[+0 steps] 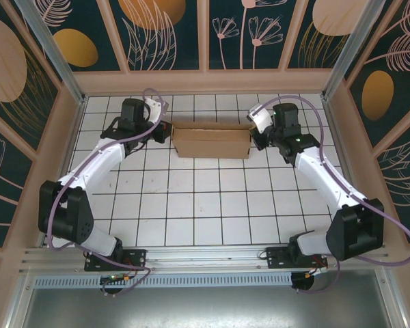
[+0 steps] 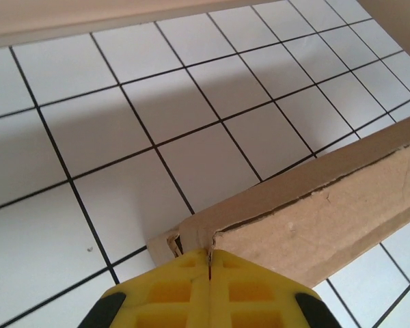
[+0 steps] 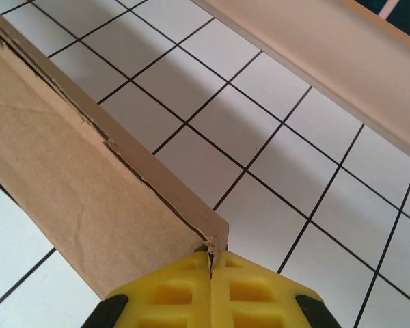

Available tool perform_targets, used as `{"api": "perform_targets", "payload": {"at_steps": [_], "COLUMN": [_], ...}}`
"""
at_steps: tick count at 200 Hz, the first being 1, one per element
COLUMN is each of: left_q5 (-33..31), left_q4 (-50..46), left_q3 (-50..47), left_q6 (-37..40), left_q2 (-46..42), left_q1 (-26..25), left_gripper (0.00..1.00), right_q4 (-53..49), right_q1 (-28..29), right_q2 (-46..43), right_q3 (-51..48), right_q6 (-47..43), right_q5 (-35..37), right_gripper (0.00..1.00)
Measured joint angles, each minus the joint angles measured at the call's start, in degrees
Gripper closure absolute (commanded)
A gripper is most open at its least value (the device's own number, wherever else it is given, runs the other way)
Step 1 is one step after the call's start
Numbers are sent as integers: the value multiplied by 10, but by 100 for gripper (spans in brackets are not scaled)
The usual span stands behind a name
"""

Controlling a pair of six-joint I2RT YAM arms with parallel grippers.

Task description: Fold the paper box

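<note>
dark teal wall panels [image 1: 164,31] painted with peach leaves and orange discs stand behind and to both sides of the paper box [image 1: 212,142], with a pale wooden border [image 1: 205,82] just behind it. the table [image 1: 205,205] under the box is white tile crossed by thin black grid lines, and a metal rail [image 1: 205,256] runs along its edge well in front of the box.

the paper box is upright toward the back of the table, between the two arms. it is plain brown corrugated card folded into a long, low rectangle, with raw, slightly torn edges along its seams.

the left arm [image 1: 96,164], white and black with a purple cable [image 1: 55,212] looped along it, reaches to the box's left end; the right arm [image 1: 321,174] mirrors it at the box's right end.

the left gripper [image 2: 209,254] has its yellow fingers [image 2: 171,290] pressed together, only a hairline seam between them, tips right at the box's left corner. the right gripper [image 3: 210,256] is closed the same way, its tips at the box's right corner. i cannot tell whether either nips a sliver of card.
</note>
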Motion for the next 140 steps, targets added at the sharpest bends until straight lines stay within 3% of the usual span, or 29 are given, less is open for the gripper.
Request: {"api": "perform_targets", "payload": {"at_steps": [140], "left_q5": [4], "left_q4": [-99], "left_q3": [134], "left_q6": [-119], "left_q2": [102], "left_q1": [0], "left_gripper": [100], "right_q4": [-127], "right_q1": [-9], "right_q2": [162], "right_q3": [177], "right_q6": [292], "right_q5": [38], "right_gripper": [100]}}
